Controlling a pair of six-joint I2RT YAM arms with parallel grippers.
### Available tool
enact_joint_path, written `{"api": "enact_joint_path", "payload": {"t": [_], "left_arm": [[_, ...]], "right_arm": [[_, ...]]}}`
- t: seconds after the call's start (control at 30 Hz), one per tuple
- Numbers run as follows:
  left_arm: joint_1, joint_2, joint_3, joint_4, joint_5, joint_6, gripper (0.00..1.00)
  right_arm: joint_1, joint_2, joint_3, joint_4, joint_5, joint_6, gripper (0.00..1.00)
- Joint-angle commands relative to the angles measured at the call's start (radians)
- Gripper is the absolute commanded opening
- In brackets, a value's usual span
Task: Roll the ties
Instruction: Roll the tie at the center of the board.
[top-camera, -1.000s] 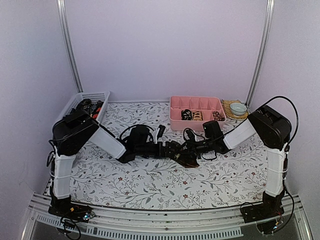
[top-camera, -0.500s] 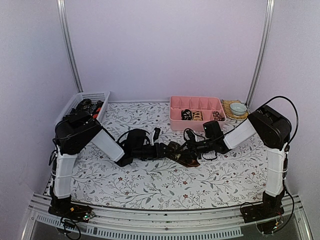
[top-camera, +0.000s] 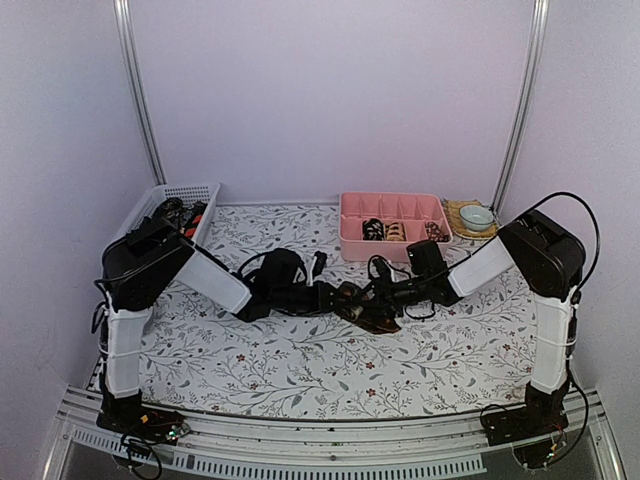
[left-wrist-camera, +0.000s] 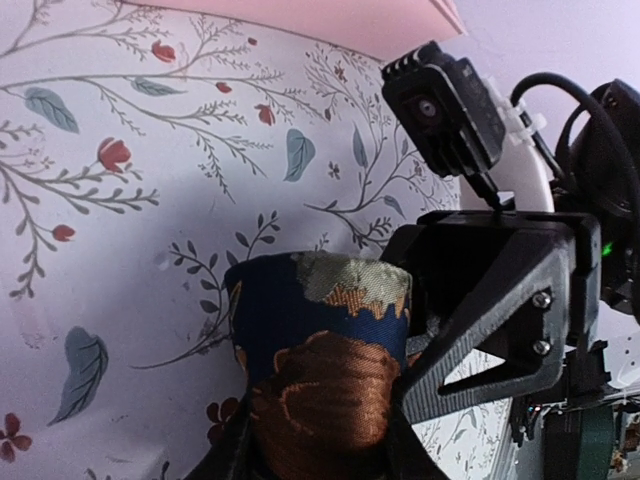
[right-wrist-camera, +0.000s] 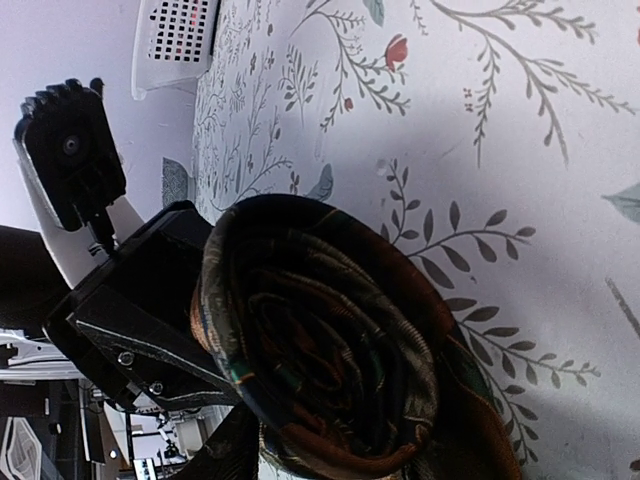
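Note:
A coiled tie (top-camera: 366, 312), dark brown and blue with a rust pattern, sits low over the middle of the table between both grippers. My left gripper (top-camera: 347, 298) reaches it from the left. In the left wrist view its fingers press both sides of the tie (left-wrist-camera: 320, 340), so the left gripper (left-wrist-camera: 318, 425) is shut on it. My right gripper (top-camera: 382, 298) comes in from the right. In the right wrist view the spiral end of the tie (right-wrist-camera: 330, 350) fills the space at the right gripper (right-wrist-camera: 340, 450) and hides whether its fingers still press it.
A pink compartment tray (top-camera: 350, 215) at the back holds rolled ties (top-camera: 385, 230). A white mesh basket (top-camera: 190, 192) at the back left holds loose ties (top-camera: 185, 212). A cup on a coaster (top-camera: 476, 215) stands right of the tray. A floral cloth covers the table.
My left gripper's fingers have closed onto the coiled tie, and the left arm has shifted slightly. The right arm has stayed where it was.

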Motion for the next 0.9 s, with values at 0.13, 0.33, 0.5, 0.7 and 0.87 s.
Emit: {"api": "enact_joint_path", "payload": {"t": [0.13,0.33,0.5,0.7,0.87], "left_arm": [[-0.038,-0.054,0.123,-0.604,-0.269,0.284,0.07],[-0.101,-0.051,0.222,-0.791,-0.464,0.442,0.07],[-0.178,-0.028,0.293,-0.887,-0.63,0.559,0.06],[-0.277,0.061,0.413,-1.01,-0.837,0.651,0.06],[-0.332,0.11,0.477,-1.049,-0.947,0.68,0.06]], "right_arm": [[-0.034,-0.274,-0.055,-0.358,0.116,-0.134,0.49],[-0.102,-0.446,-0.089,-0.436,0.111,-0.175,0.5],[-0.113,-0.492,-0.098,-0.47,0.144,-0.207,0.51],[-0.113,-0.441,-0.157,-0.346,0.113,-0.157,0.5],[-0.087,-0.387,-0.184,-0.196,0.044,-0.011,0.47]]}}
